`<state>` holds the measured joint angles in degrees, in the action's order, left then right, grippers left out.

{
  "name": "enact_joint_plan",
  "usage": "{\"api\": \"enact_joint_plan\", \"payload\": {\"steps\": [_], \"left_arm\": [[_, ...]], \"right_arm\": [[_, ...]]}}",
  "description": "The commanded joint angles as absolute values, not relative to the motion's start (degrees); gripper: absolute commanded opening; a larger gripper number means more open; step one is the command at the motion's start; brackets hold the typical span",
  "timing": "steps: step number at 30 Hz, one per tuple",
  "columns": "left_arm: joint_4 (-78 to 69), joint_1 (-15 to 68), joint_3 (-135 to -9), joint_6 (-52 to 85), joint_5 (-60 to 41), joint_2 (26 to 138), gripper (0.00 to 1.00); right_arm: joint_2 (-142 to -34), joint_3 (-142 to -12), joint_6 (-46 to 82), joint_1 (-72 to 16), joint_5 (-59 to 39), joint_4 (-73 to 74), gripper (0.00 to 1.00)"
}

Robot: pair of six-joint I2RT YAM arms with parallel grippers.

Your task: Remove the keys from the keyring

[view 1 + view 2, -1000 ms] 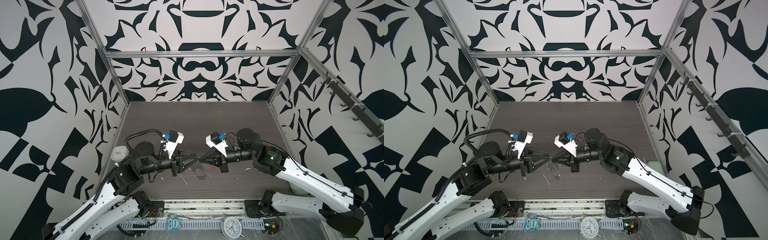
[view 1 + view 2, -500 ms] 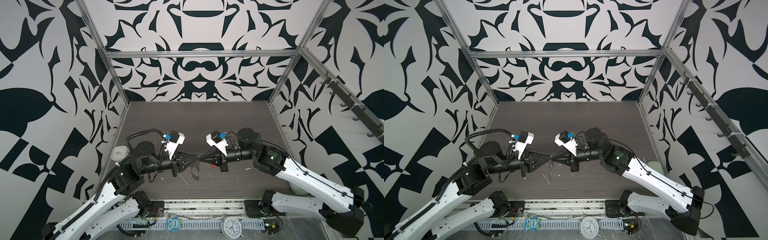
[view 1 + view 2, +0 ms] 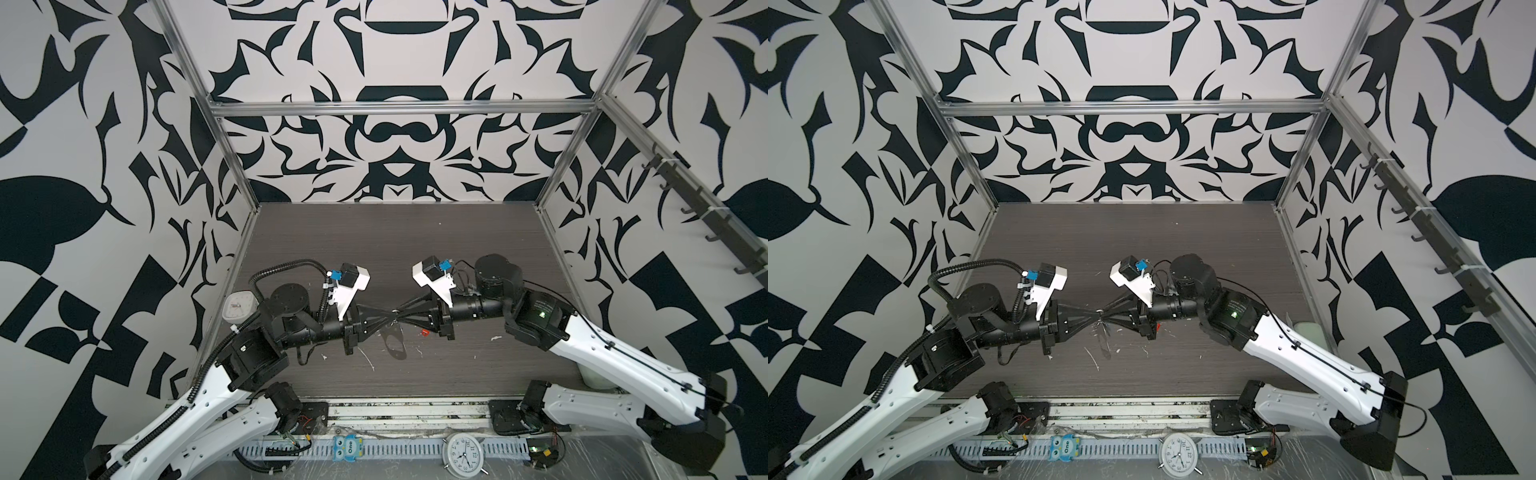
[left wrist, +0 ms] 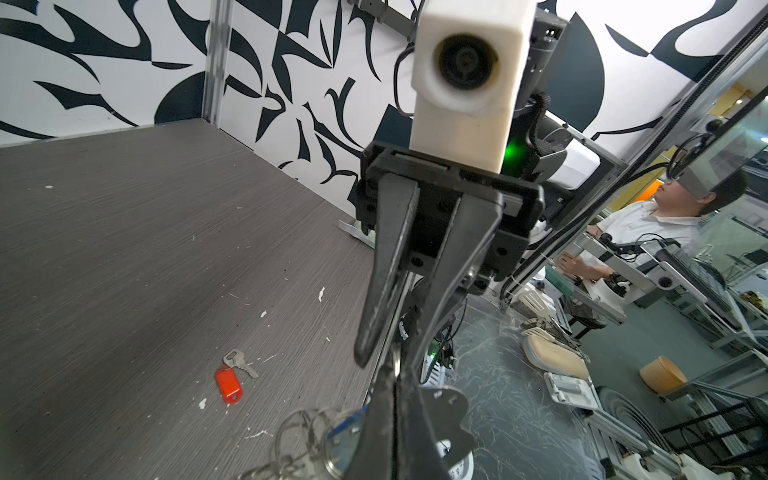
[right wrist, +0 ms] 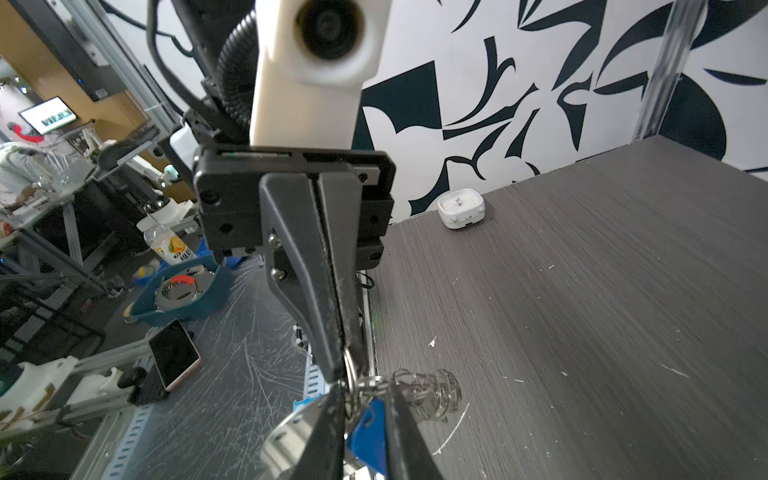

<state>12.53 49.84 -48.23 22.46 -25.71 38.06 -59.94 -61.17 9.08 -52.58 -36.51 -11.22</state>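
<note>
Looks about halfway done to me. The red key lies loose on the counter, below the keyring and a bit to the right arm's side of it. The keyring hangs in the air between the two pincer tips, and the blue tag is right up against it.

The left pincer is clamped tight on a small metal ring at the keyring. The right pincer has its jaws a little apart with the blue tag between its fingers. I can't tell if they actually bite on it.

How I'd play this step:
- Keep the left clamp as the anchor and don't let that ring twist.
- Get the right one squarely onto the tag before pulling, since a half grip will probably just slip off the plastic.
- Pull away from the keyring in line with the two arms, slow and steady. A sideways yank would likely just drag the whole bunch along.

Head count:
- Keys: 2. For the blue one I can only make out the tag.
- Keyring: 1
- Pincers: 2
- Clocks: 2. The square clock is on the counter, well off from the keyring on the left arm's side. The round clock is on the front rail.
</note>
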Motion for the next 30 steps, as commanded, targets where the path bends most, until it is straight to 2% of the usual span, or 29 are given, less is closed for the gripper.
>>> {"api": "enact_joint_plan", "payload": {"steps": [1, 4, 7, 11, 22, 30], "left_arm": [[9.93, 50.07, -47.05, 22.29, -25.39, 36.04, 0.0], [9.59, 50.1, -46.86, 21.98, -25.18, 34.78, 0.0], [7.85, 50.1, -45.91, 21.72, -25.14, 33.26, 0.0], [5.67, 50.07, -45.01, 21.28, -25.4, 31.94, 0.0], [-2.34, 50.1, -41.29, 20.48, -24.72, 29.81, 0.0], [-8.08, 50.08, -39.17, 21.0, -26.68, 28.29, 0.0]], "right_arm": [[-55.2, -60.24, 8.35, -52.73, -30.85, -6.65, 0.37], [-52.06, -57.93, 8.97, -52.8, -28.05, -4.83, 0.47], [-50.89, -56.61, 10.22, -52.81, -27.49, -3.36, 0.5], [-52.17, -57.01, 10.11, -54.25, -27.6, -3.54, 0.49], [-53.06, -57.13, 2.57, -65.03, -13.76, -4.18, 0.52], [-55.17, -57.56, 0.47, -67.8, -8.64, -4.51, 0.52]]}}
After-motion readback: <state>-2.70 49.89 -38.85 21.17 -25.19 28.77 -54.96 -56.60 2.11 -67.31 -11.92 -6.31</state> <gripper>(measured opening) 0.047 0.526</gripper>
